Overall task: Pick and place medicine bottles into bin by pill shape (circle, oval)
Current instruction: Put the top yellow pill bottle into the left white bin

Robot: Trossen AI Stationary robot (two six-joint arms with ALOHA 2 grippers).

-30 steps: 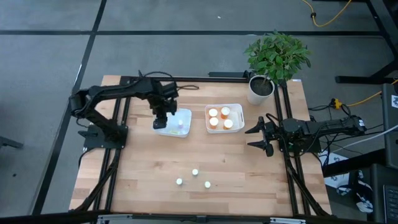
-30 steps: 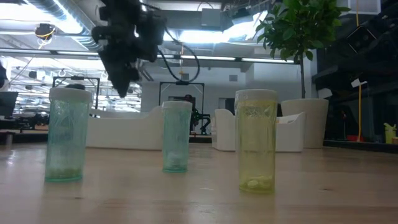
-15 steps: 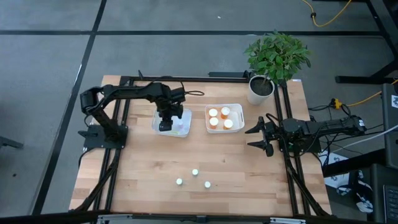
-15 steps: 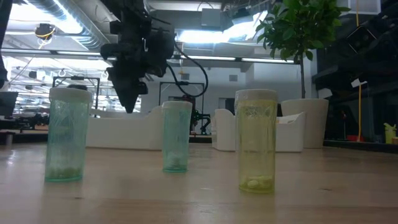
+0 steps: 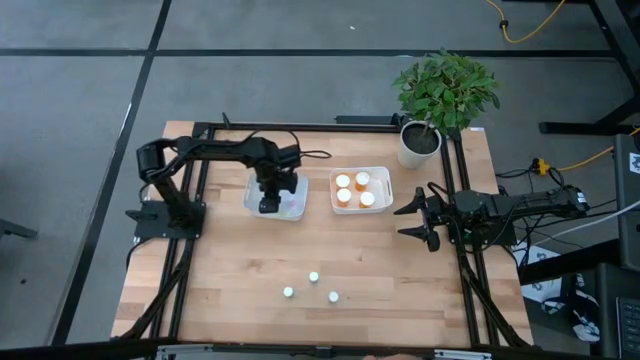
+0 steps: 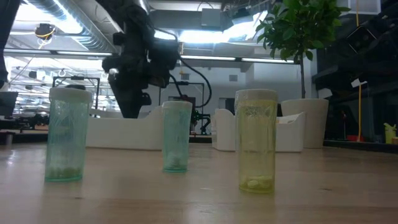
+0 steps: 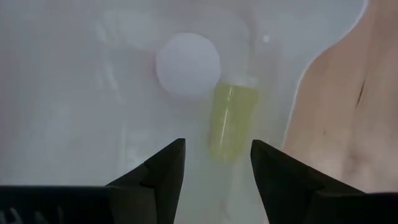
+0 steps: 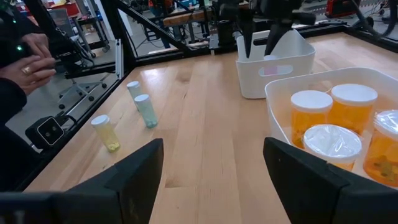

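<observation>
Table (image 5: 240, 270): pale wood planks, framed by dark metal rails along its edges.

Standing directly on it:
- Two white bins side by side toward the far half. Left bin (image 5: 292, 208) sits beside the right bin (image 5: 383, 177), a narrow gap between them. Right bin holds four orange bottles (image 5: 343, 182) with white caps.
- Three small white-capped bottles (image 5: 313, 276) upright in a loose cluster on the near half, well apart from both bins. Low view shows them as teal (image 6: 65, 134), pale green-blue (image 6: 176, 135) and yellow (image 6: 256, 140).
- White plant pot (image 5: 418, 145) with a leafy plant at the far right corner.
- Left arm's base (image 5: 160, 215) on the left edge.
</observation>
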